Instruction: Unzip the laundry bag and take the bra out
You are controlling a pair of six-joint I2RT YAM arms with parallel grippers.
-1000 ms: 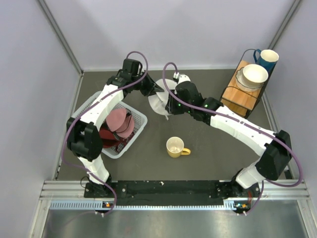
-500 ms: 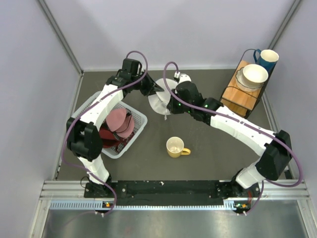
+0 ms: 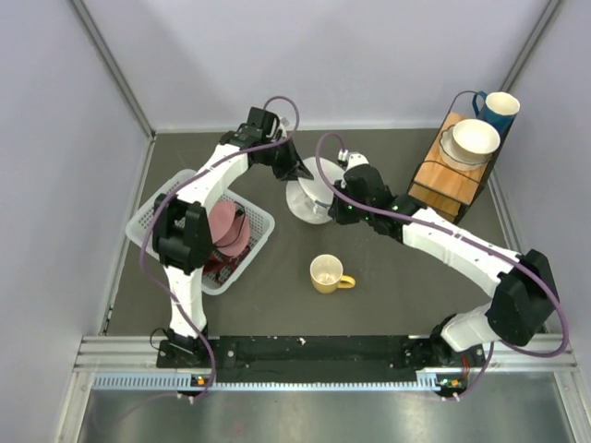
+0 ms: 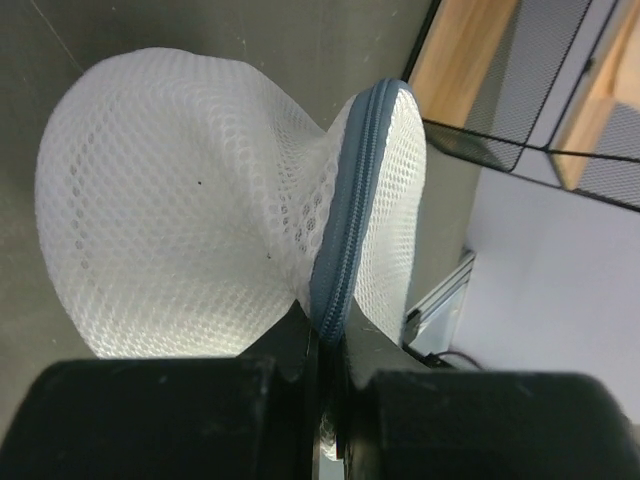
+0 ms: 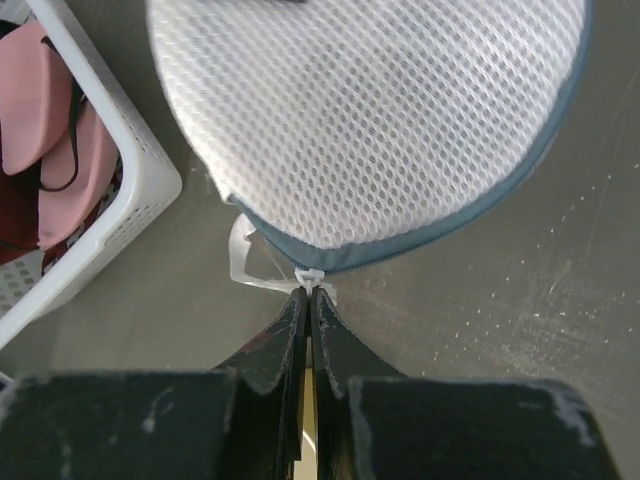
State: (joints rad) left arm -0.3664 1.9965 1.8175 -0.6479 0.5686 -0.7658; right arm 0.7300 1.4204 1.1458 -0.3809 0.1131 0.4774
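The laundry bag (image 3: 307, 196) is a white mesh pod with a grey-blue zipper seam, held up above the dark table between both arms. My left gripper (image 3: 297, 173) comes in from the far side. In the left wrist view it (image 4: 327, 335) is shut on the zipper seam (image 4: 355, 190), pinching the bag's rim (image 4: 180, 230). My right gripper (image 3: 325, 214) is at the bag's near lower edge. In the right wrist view it (image 5: 309, 292) is shut on the small white zipper pull (image 5: 311, 274) under the bag (image 5: 370, 120). The bra is hidden.
A white lattice basket (image 3: 157, 208) with pink and dark red garments stands left of the bag, close to it (image 5: 140, 200). A yellow mug (image 3: 326, 274) sits nearer the bases. At the right back, a wooden rack (image 3: 450, 180) carries a white bowl (image 3: 475, 138) and a blue mug (image 3: 499, 109).
My right gripper has closed on the zipper pull. The left arm has swung right with the seam in its grip, and the bag has shifted slightly right and nearer.
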